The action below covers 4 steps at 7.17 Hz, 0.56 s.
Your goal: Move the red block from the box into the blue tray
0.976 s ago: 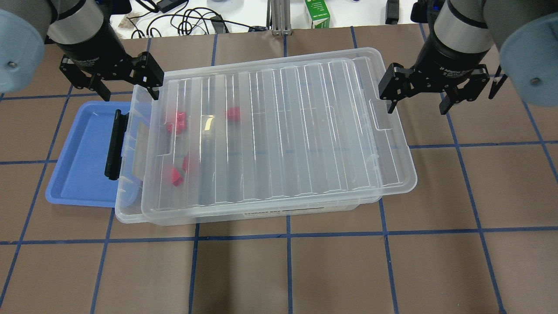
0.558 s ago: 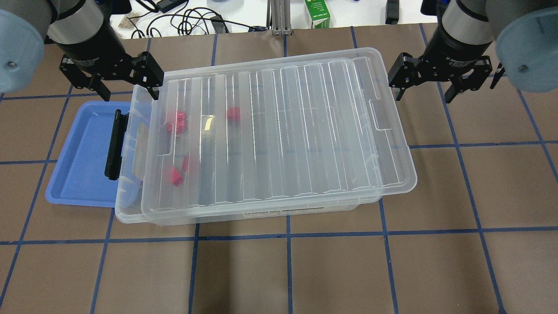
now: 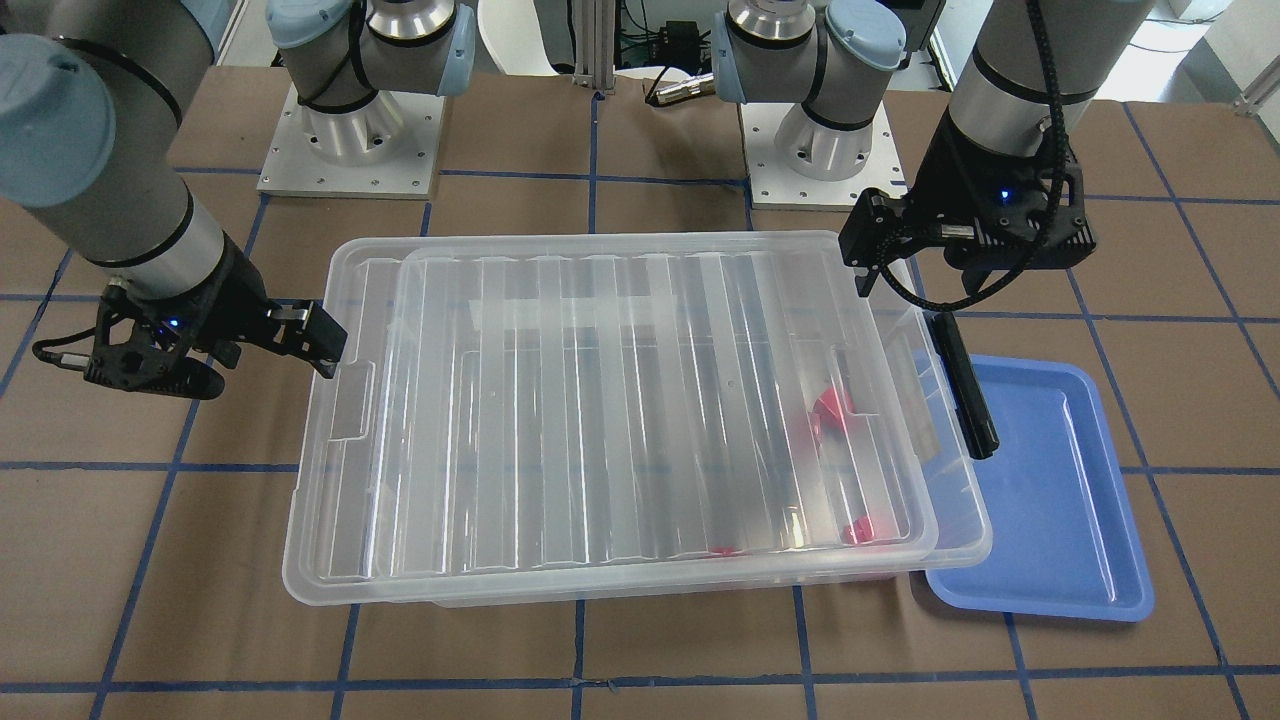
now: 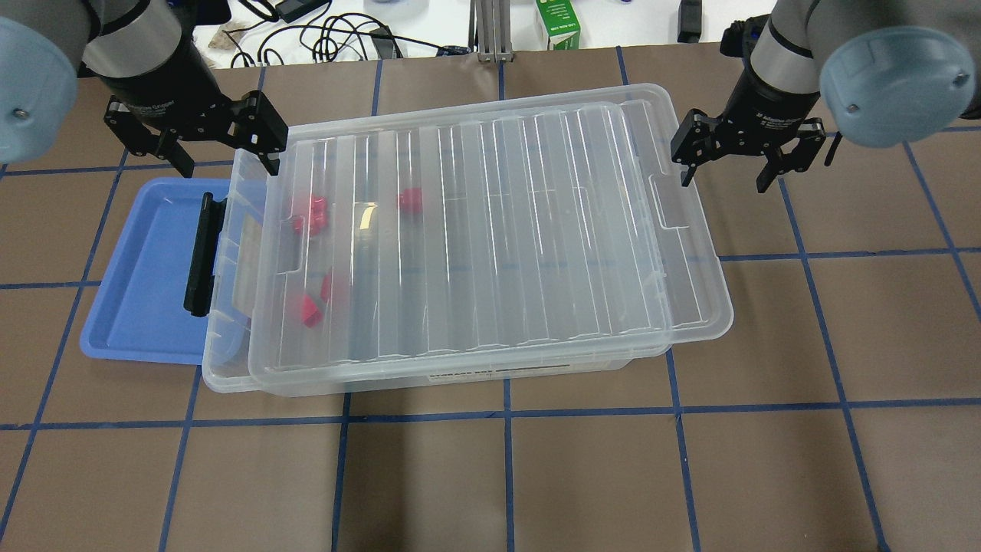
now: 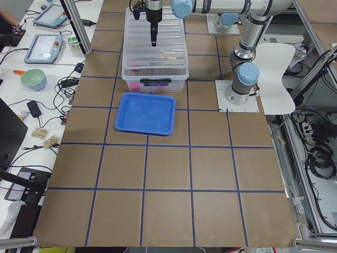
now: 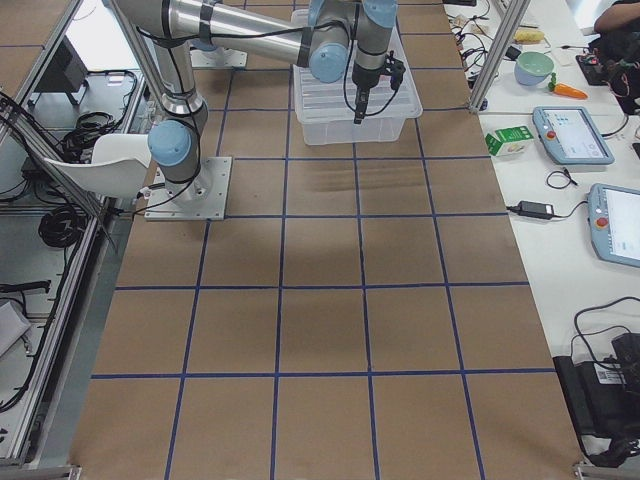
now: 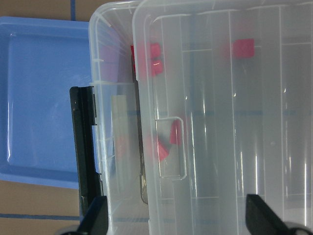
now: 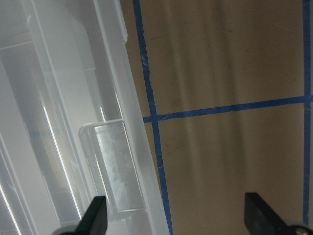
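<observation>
The clear box (image 4: 224,368) carries its ribbed lid (image 4: 498,230), which is slid askew toward the right. Several red blocks (image 4: 313,211) lie inside at the left end and show through the lid; they also show in the left wrist view (image 7: 152,58). The blue tray (image 4: 146,268) lies at the box's left end, partly under it, and is empty. My left gripper (image 4: 226,162) is open above the box's left far corner. My right gripper (image 4: 724,181) is open beside the box's right end, over the table, holding nothing.
A black latch (image 4: 201,257) hangs at the box's left end, over the tray. The lid's handle notch (image 8: 115,166) shows in the right wrist view. Cables and a green carton (image 4: 558,24) lie beyond the table's far edge. Blue tape lines grid the brown tabletop.
My right gripper has shifted back, turned, and dropped lower beside the box's right end. The left gripper, box, lid and blocks have not moved.
</observation>
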Motion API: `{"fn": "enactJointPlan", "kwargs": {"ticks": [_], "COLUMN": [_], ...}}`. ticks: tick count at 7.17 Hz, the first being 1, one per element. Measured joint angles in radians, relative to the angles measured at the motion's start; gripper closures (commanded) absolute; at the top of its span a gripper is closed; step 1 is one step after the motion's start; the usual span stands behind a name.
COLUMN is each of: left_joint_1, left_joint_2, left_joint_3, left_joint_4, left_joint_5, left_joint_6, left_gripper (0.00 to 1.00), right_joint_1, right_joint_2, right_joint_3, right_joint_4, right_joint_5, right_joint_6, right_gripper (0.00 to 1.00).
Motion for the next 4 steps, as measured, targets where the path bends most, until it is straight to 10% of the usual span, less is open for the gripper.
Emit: {"fn": "enactJointPlan", "kwargs": {"ticks": [4], "left_joint_1": [0.0], "left_joint_2": [-0.001], "left_joint_3": [0.0], "left_joint_4": [0.0], "left_joint_5": [0.0], "left_joint_6": [0.0], "left_gripper": [0.0], "right_joint_1": [-0.003], "right_joint_2": [0.08], "right_joint_3": [-0.001], "right_joint_4": [-0.063], "right_joint_5": [0.008], "right_joint_6": [-0.055], "right_gripper": [0.0]}}
